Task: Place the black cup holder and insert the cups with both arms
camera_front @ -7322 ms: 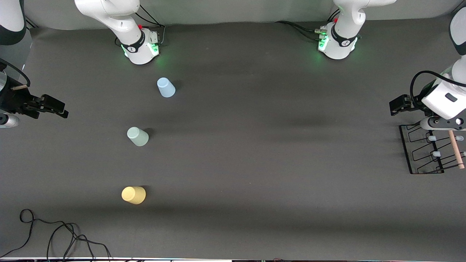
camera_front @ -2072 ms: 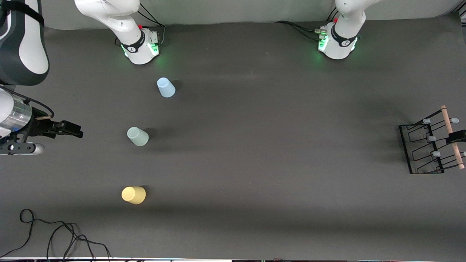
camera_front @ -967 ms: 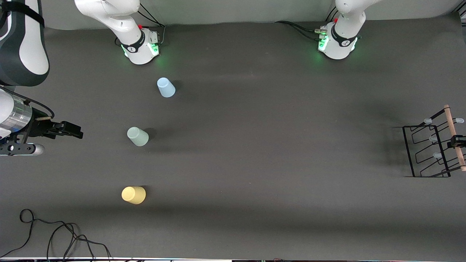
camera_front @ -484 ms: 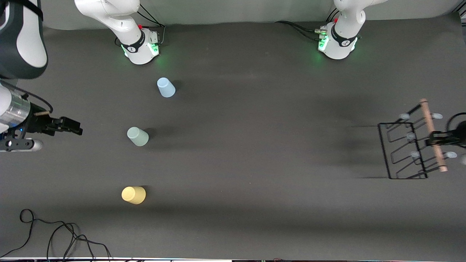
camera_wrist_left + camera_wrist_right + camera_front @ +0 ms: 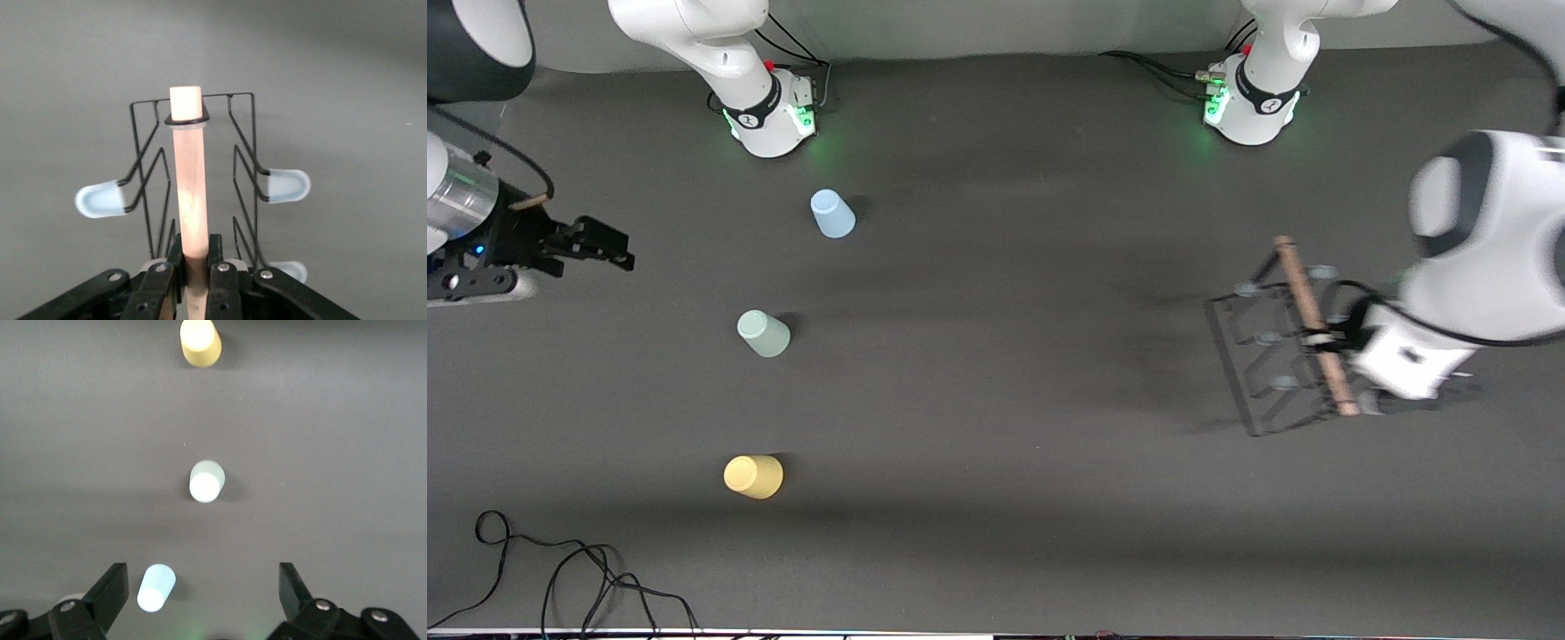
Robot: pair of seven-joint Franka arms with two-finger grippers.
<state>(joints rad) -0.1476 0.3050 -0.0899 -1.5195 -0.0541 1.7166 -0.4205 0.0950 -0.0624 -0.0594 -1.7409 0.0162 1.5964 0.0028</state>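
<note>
The black cup holder (image 5: 1258,356) hangs tilted in the air over the left arm's end of the table, its shadow on the mat below. My left gripper (image 5: 1323,339) is shut on its wooden rod handle (image 5: 1303,293). The left wrist view shows the left gripper (image 5: 195,250) pinching the handle (image 5: 189,173), with blue-tipped pegs (image 5: 287,185) below. A pale blue cup (image 5: 832,214), a mint green cup (image 5: 763,333) and a yellow cup (image 5: 753,476) stand in a row toward the right arm's end. My right gripper (image 5: 609,247) hangs open and holds nothing, beside that row. In its wrist view the right gripper (image 5: 203,583) looks down on the blue cup (image 5: 155,587), the green cup (image 5: 206,481) and the yellow cup (image 5: 199,342).
A loose black cable (image 5: 560,578) coils on the mat near the front edge at the right arm's end. The two arm bases (image 5: 769,116) (image 5: 1249,107) stand along the edge farthest from the front camera. Bare dark mat lies between the cups and the holder.
My left gripper has carried the holder off the table's end toward the middle, turning it a little. My right gripper has drifted slightly toward the bases. The cups have not moved.
</note>
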